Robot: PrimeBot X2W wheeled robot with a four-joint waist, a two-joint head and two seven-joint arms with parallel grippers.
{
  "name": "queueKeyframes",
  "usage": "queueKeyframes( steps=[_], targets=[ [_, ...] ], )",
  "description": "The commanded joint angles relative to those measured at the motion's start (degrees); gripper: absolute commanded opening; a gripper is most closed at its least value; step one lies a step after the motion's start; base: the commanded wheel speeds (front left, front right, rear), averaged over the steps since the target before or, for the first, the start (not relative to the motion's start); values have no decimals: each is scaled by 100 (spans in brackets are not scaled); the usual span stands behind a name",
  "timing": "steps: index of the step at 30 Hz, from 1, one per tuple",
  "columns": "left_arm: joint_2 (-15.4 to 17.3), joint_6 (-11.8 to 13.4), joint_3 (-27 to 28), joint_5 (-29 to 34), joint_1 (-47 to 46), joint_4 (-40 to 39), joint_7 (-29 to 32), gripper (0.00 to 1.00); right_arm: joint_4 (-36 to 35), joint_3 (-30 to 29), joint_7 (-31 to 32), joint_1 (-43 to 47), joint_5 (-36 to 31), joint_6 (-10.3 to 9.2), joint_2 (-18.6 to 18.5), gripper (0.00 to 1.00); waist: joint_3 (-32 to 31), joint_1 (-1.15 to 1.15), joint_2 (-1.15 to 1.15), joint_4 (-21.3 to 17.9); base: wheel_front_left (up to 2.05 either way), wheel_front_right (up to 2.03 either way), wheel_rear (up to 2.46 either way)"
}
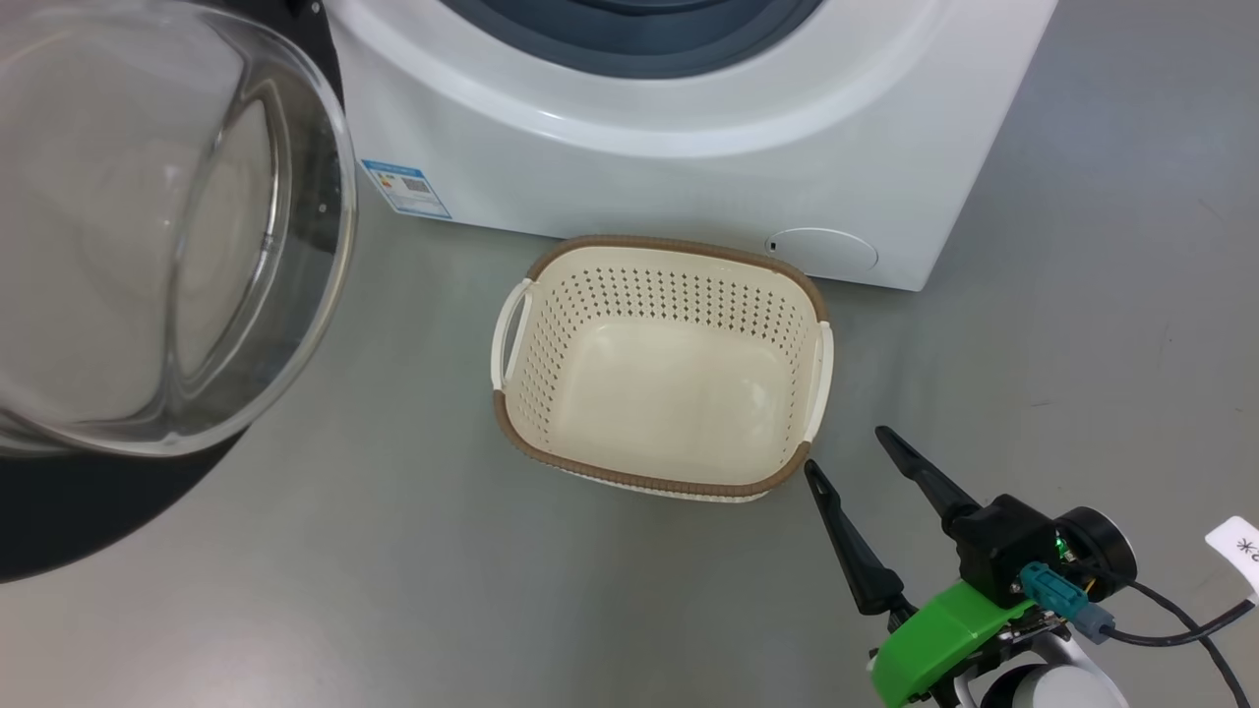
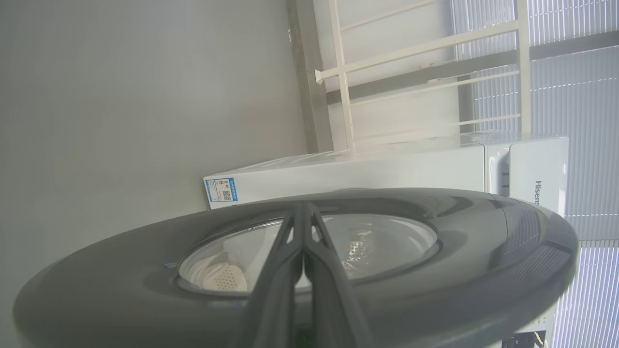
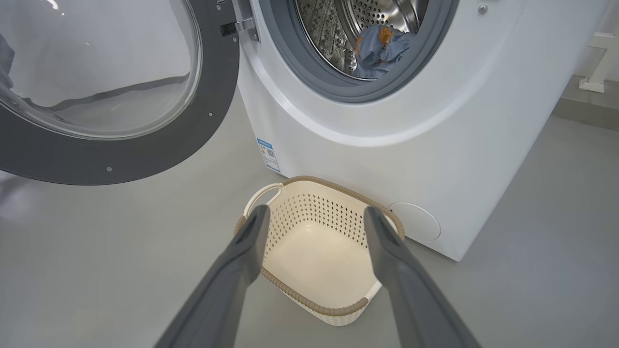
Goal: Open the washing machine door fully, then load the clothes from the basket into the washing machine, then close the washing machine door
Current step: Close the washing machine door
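The washing machine (image 1: 689, 167) stands at the top, its door (image 1: 148, 246) swung open to the left with the glass bowl bulging toward me. The clothes (image 3: 377, 50), blue with an orange patch, lie inside the steel drum. On the floor before the washer sits the basket (image 1: 679, 248), with nothing in it. My right gripper (image 1: 846, 449) hovers open just off the basket's near right corner; in the right wrist view its spread fingers (image 3: 242, 256) frame the basket (image 3: 314, 304). My left gripper (image 2: 302, 208) is shut and empty, pointing across the black outer face of the door (image 2: 483, 251).
Grey floor surrounds the basket. A blue label (image 1: 405, 187) marks the washer's lower left front, and a round white cap (image 1: 821, 251) sits at its lower right. A white railing (image 2: 420, 48) and window blinds stand behind the machine. A white tag (image 1: 1239, 546) pokes in at the right edge.
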Motion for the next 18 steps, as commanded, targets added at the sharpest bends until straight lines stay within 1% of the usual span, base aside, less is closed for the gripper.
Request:
queueKeyframes(
  steps=[1,13,18],
  targets=[
    [253,-34,-1,-98,188,-238,196,0,-124,144,-72,-138,-6,9,67,100,-25,0,0,14,0,0,0],
    [-193,-41,-112,-326,831,-1223,1018,0,-30,148,-144,-145,27,9,98,100,-147,0,0,2,0,0,0],
    [-497,-77,-254,-363,1124,-1743,1271,0,-4,130,-167,-133,46,9,106,100,-198,0,0,-9,0,0,0]
  ],
)
